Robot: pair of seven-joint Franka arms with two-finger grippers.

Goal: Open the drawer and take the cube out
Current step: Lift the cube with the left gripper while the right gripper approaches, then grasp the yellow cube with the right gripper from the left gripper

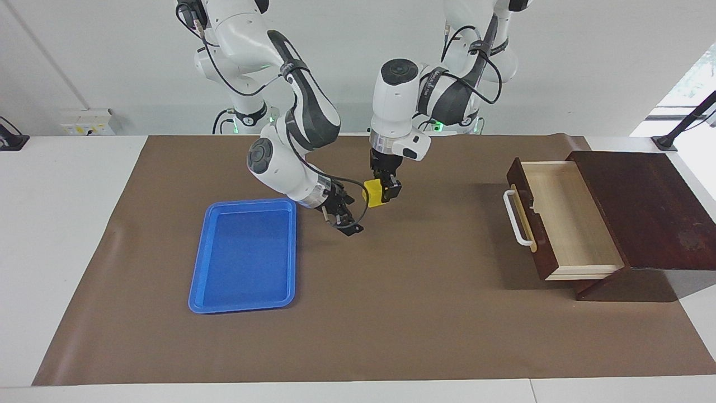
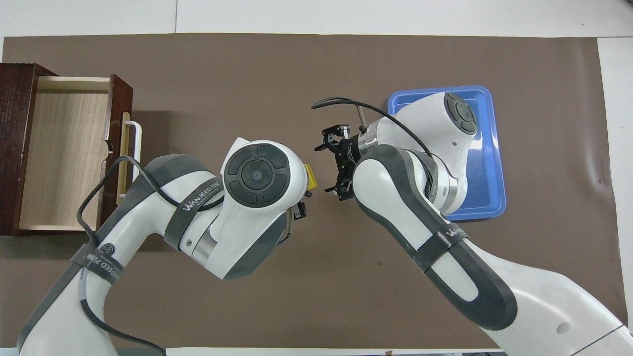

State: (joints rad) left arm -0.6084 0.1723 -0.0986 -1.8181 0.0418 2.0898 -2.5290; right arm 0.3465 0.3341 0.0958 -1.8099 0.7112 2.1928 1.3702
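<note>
Left gripper (image 1: 386, 193) clamps small yellow cube (image 1: 373, 193) above bare brown mat mid-table; right gripper (image 1: 342, 218) spread wide just beside; dark wooden drawer (image 1: 565, 218) pulled open

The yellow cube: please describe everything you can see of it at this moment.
The cube is small, solid and bright yellow, with flat faces and a smooth, plastic-like look. The left gripper is shut on it and holds it in the air over the brown mat's middle, between the open drawer and the blue tray. It hangs slightly tilted. The open right gripper is close beside it, not touching. In the overhead view only one corner shows.
</note>
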